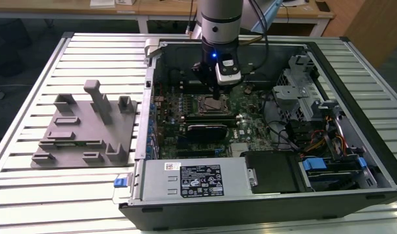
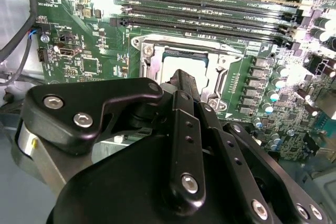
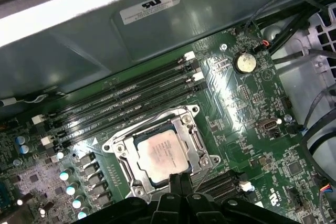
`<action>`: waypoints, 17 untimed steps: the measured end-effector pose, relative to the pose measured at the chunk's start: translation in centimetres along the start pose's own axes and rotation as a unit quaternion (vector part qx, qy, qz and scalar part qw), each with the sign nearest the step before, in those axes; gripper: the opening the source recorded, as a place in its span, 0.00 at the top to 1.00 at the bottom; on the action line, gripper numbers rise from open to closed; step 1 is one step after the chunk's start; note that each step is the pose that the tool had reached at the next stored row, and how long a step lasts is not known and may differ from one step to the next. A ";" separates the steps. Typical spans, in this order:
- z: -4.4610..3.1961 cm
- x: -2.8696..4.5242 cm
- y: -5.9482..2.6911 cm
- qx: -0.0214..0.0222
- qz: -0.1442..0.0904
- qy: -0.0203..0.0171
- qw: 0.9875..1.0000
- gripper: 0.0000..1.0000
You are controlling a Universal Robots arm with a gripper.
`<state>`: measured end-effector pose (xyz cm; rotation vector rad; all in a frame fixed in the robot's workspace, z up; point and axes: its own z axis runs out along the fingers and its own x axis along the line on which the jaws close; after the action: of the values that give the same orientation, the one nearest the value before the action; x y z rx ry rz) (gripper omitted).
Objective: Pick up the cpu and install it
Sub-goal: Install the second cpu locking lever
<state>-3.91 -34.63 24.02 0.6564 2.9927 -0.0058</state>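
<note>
The cpu (image 3: 160,150) lies flat in its metal-framed socket on the green motherboard (image 3: 247,108), silvery top up. In the exterior view the cpu (image 1: 213,103) sits in the middle of the open computer case (image 1: 354,97). My gripper (image 3: 178,182) hangs just above the socket's edge, its two black fingers pressed together with nothing between them. In the second wrist view the gripper (image 2: 184,77) covers part of the cpu (image 2: 178,60). In the exterior view the gripper (image 1: 216,95) points straight down over the socket.
Memory slots (image 3: 131,98) run beside the socket. A black upright card stands in front of it. The power supply (image 1: 195,178), drive cage (image 1: 303,92) and cables (image 1: 322,141) crowd the case. A grey fixture tray (image 1: 81,129) lies at the exterior view's left.
</note>
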 end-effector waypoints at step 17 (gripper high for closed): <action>0.06 -0.91 -2.14 -0.002 0.000 0.001 1.000 0.89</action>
<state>-3.98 -36.95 24.00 0.6566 2.9936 0.0007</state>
